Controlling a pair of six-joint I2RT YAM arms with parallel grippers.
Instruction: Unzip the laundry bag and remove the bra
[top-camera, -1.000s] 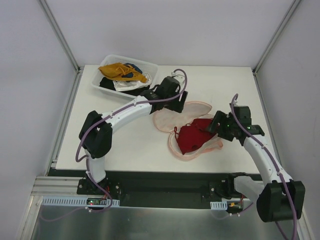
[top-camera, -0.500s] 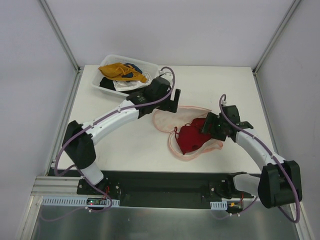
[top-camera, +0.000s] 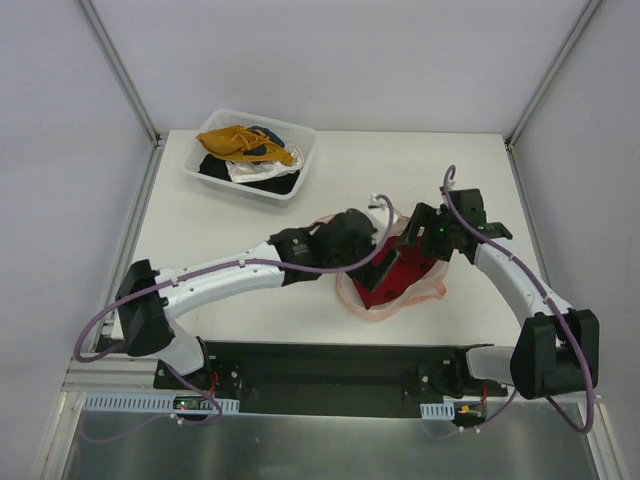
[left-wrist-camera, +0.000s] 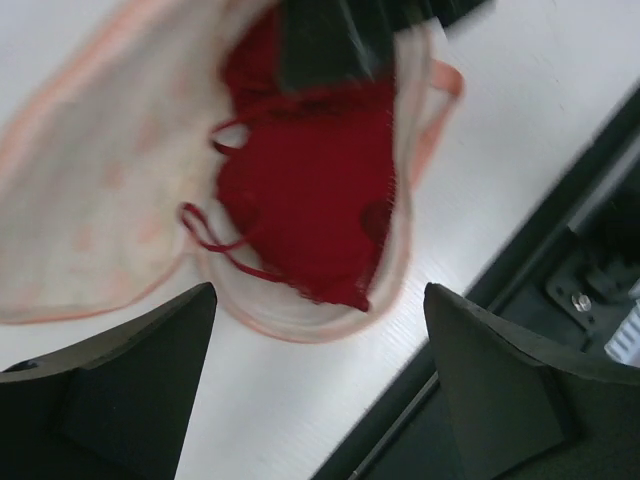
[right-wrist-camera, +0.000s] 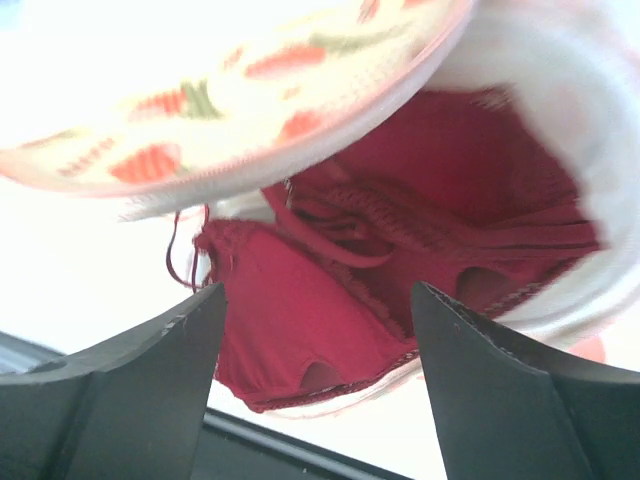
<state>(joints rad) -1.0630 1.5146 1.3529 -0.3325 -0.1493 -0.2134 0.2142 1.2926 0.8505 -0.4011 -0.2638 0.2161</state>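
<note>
- laundry bag (top-camera: 381, 311) lies unzipped, bench (top-camera: 230, 230) 4 o'clock; bra (top-camera: 403, 274) inside, exposed.
- left tool (left-wrist-camera: 317, 298) spread, empty, over bra from 10 o'clock, likely lining up grab.
- right tool (right-wrist-camera: 315, 295) spread, empty, bag's 1 o'clock.

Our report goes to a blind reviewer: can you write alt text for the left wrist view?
A dark red bra lies inside the opened pink mesh laundry bag on a white table. The open left gripper hovers over it, its dark fingers at the bottom corners.

Matt dark red cloth bra (left-wrist-camera: 300, 195) in pale printed mesh laundry bag (right-wrist-camera: 230, 95), smooth white table (top-camera: 250, 270).
</note>
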